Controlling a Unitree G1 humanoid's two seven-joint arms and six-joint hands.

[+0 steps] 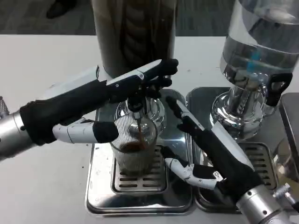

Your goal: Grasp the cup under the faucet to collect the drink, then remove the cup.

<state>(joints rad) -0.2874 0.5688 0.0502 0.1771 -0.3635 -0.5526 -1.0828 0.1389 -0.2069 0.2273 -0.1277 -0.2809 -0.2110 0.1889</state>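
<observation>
Right now the cup [136,150] stands at lower centre of the frame on the slotted grate of the left drip tray [100,196], directly under the faucet [137,103] of the dark dispenser [133,32] at top centre. A thin brown stream is falling into it and a shallow layer of drink lies in the bottom, so we judge the filling to be at an early stage

We take the cup to be clear ribbed plastic: light, thin-walled, likely to flex if squeezed hard, and growing heavier and easier to spill as it fills. The ribs should give some purchase. We would hold it around the middle of the wall, from the side, firm enough to keep it upright but not enough to buckle it

Our left hand [119,100] reaches in from the left of the frame. Its upper fingers lie across the faucet lever area, and its thumb is held in the air above the cup's left side. It does not clamp the cup

Our right hand [208,154] comes from the lower right, fingers spread apart and holding nothing; one finger [180,165] points toward the cup's right side, just beside it, and we cannot see contact

A clear dispenser [257,51] stands at upper right over the right drip tray [261,158]
</observation>
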